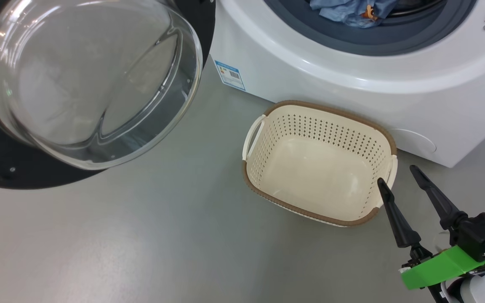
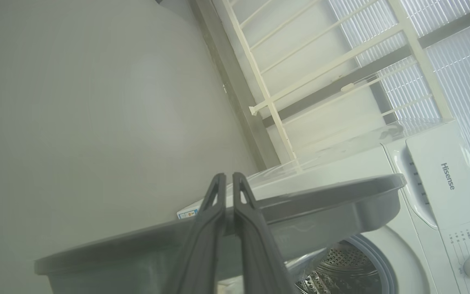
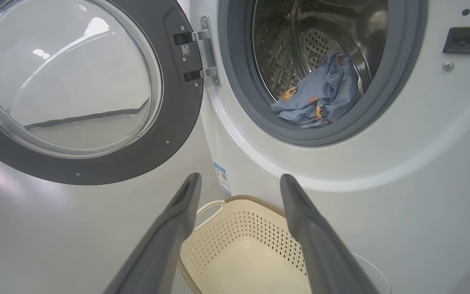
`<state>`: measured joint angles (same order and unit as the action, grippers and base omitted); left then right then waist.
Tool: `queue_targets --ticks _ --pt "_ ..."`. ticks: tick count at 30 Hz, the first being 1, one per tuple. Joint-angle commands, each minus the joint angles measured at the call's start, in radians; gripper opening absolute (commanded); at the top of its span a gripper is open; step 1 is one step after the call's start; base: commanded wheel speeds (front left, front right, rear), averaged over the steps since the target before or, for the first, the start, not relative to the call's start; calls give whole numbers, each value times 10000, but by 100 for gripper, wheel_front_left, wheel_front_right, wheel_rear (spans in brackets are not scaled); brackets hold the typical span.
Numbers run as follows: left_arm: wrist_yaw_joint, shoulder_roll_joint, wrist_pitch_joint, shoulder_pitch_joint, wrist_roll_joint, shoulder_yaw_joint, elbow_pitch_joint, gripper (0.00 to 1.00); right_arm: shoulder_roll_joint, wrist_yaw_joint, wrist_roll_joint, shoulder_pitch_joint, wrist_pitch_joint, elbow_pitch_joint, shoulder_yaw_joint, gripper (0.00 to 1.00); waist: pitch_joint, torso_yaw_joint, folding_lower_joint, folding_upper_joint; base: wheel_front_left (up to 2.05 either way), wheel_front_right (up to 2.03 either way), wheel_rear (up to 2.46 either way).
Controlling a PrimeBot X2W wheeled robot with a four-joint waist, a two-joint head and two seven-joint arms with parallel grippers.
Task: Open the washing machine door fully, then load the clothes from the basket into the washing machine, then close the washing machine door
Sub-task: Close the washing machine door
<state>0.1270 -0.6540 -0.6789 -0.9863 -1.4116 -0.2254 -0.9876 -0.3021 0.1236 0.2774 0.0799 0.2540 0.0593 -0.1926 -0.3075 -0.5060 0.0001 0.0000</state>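
The washing machine (image 1: 352, 80) (image 3: 402, 163) stands with its door (image 1: 86, 84) (image 3: 76, 85) swung wide open to the left. Light blue clothes (image 3: 320, 96) (image 1: 352, 10) with orange cartoon prints lie in the steel drum. On the floor before the machine sits the cream basket (image 1: 267, 168) (image 3: 235, 241), with nothing in it. My right gripper (image 1: 396, 174) (image 3: 239, 183) hovers open at the basket's right end, nothing between its fingers. My left gripper (image 2: 229, 177) is shut on nothing, its tips just beyond the door's grey rim (image 2: 341, 196), seen edge-on.
Grey floor (image 1: 141, 244) spreads left of and in front of the basket. A white railing (image 2: 300, 73) and a wall stand beyond the machine in the left wrist view. The door latch slot (image 3: 461, 39) sits at the right of the machine's opening.
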Motion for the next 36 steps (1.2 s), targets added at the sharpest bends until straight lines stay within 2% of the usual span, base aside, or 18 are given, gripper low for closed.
queue_targets --ticks 1,19,36 --pt "36 -892 -100 -180 -98 -136 182 0 -136 71 -128 321 78 -234 -250 100 -83 -12 -1 0 0 0 0" --pt "36 -839 -2098 127 -820 84 446 0 -425 71 -167 427 78 -301 -442 100 -341 -92 -1 0 0 0 0" --pt "36 -786 -3964 798 -1316 398 1677 0 -301 71 -96 383 78 -241 -438 100 8 -13 -1 0 0 0 0"
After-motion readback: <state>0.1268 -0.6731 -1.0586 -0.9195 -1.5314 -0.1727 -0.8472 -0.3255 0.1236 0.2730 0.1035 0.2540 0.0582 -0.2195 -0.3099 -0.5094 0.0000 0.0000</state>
